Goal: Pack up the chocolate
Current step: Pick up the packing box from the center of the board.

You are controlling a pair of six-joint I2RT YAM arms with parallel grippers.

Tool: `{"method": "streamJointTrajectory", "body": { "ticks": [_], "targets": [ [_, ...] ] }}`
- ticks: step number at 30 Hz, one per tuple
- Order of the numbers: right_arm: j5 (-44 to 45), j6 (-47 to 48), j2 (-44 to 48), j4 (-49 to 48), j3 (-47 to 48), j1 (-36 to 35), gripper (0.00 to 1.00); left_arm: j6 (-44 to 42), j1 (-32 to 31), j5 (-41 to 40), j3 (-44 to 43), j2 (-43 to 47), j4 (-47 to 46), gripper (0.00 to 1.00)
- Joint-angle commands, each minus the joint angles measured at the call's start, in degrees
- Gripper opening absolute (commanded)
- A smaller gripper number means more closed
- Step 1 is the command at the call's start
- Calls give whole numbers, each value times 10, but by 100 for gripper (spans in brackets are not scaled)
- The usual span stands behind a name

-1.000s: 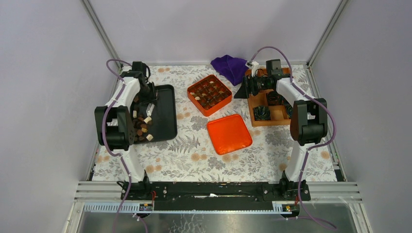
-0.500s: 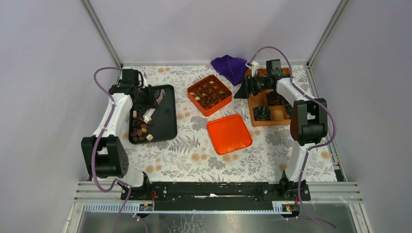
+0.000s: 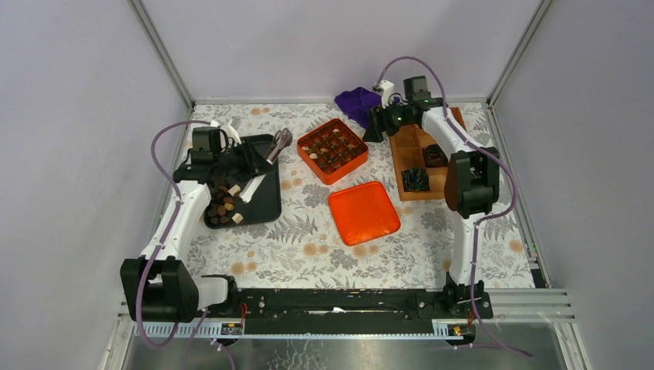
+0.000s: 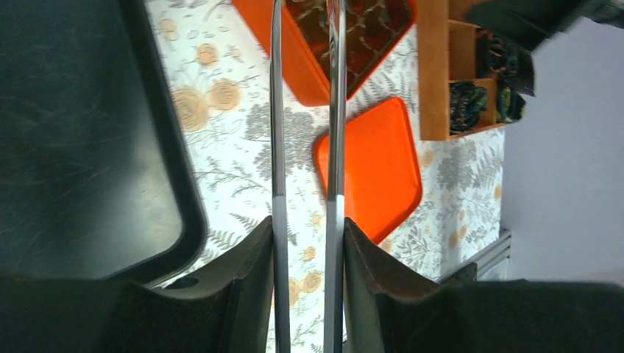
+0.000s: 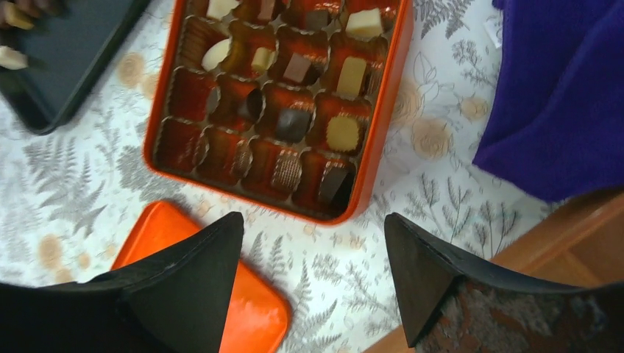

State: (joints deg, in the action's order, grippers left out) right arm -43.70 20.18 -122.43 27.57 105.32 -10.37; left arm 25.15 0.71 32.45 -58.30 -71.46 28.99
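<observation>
1. the left gripper [image 4: 307, 243] is closed narrow on metal tongs [image 4: 335, 110], which point to the orange box [image 5: 377, 140].
2. the left arm is stretched out over the far right corner of the black tray [image 3: 266, 202].
3. the right gripper [image 5: 313, 220] stands wide and holds nothing, over the table beside the box, near the purple cloth [image 5: 559, 95].
4. the chocolate [image 3: 224, 204] lies piled at the tray's near left corner; more pieces sit in the box.

Mats & finish
Tongs [image 4: 335, 110] polished metal; tray [image 4: 88, 147] matt blk plastic; box [image 5: 374, 136] & lid [image 3: 363, 213] glossy; cloth [image 5: 559, 95] soft; rack [image 4: 430, 73] bare wood.
</observation>
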Motion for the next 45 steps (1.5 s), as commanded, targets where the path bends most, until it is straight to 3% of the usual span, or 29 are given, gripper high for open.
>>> {"method": "streamJointTrajectory", "body": {
  "ticks": [1,9,14,21,31,35,45],
  "targets": [
    [105,38,-50,42,80,-48,77,43,-29,35,15,17,-110,0],
    [194,41,-142,44,185,-80,74,57,-80,8,30,10,-139,0],
    [216,34,-169,26,198,-86,71,58,-91,5,35,3,-144,0],
    [221,32,-185,7,194,-94,53,55,-102,3,28,-9,-149,0],
    [220,29,-177,-23,190,-97,11,47,-139,-18,26,-24,-155,0],
    [225,34,-163,-37,187,-98,0,47,-154,-33,26,-30,-163,0],
    [254,73,-87,-116,161,-111,0,22,-192,-79,2,-35,-172,0]
  ]
}}
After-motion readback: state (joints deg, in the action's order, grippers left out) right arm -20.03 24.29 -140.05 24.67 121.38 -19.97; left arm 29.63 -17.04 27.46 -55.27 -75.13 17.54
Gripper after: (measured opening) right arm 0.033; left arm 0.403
